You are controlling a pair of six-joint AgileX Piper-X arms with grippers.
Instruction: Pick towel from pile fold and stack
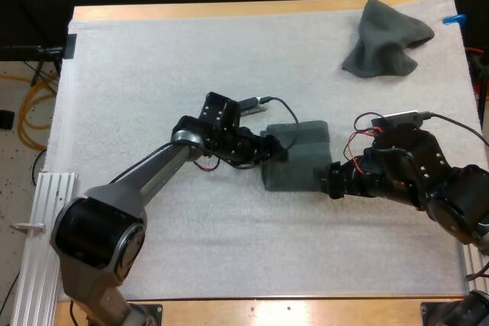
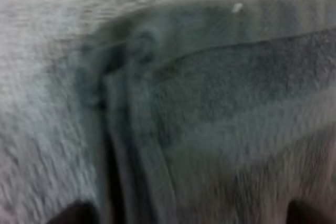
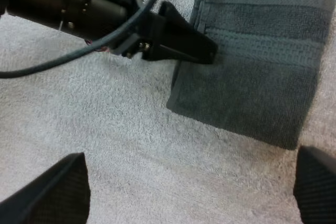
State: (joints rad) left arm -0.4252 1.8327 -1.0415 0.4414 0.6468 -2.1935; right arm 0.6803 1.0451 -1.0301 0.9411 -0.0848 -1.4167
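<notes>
White mat [image 1: 153,74]: right end effector [image 1: 330,179] spread wide near folded towel [image 1: 306,166].

High camera looks down toward 12 o'clock; wrist cameras, facing 3 and 9, closely share the folded towel [image 3: 257,77].
</notes>
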